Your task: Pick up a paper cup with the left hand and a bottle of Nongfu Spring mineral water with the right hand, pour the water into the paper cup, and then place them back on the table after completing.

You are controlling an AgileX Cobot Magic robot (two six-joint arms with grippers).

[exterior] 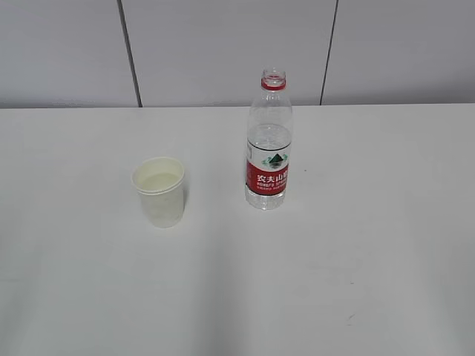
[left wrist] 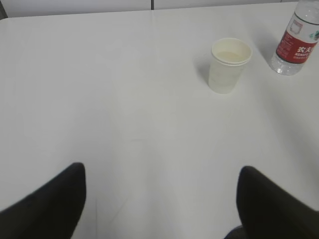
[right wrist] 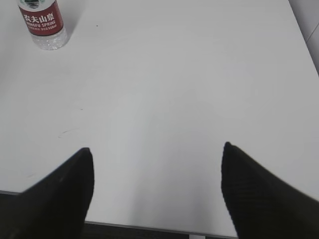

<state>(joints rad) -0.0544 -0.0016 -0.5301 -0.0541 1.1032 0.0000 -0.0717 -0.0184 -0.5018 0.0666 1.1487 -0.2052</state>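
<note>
A white paper cup stands upright on the white table, left of centre. It also shows in the left wrist view, far ahead and to the right. The clear Nongfu Spring bottle with a red label stands uncapped to the cup's right, with water in it; it also shows in the left wrist view and the right wrist view. My left gripper is open and empty over bare table. My right gripper is open and empty near the table's front edge. Neither arm shows in the exterior view.
A grey panelled wall stands behind the table's far edge. The table's front edge and right edge show in the right wrist view.
</note>
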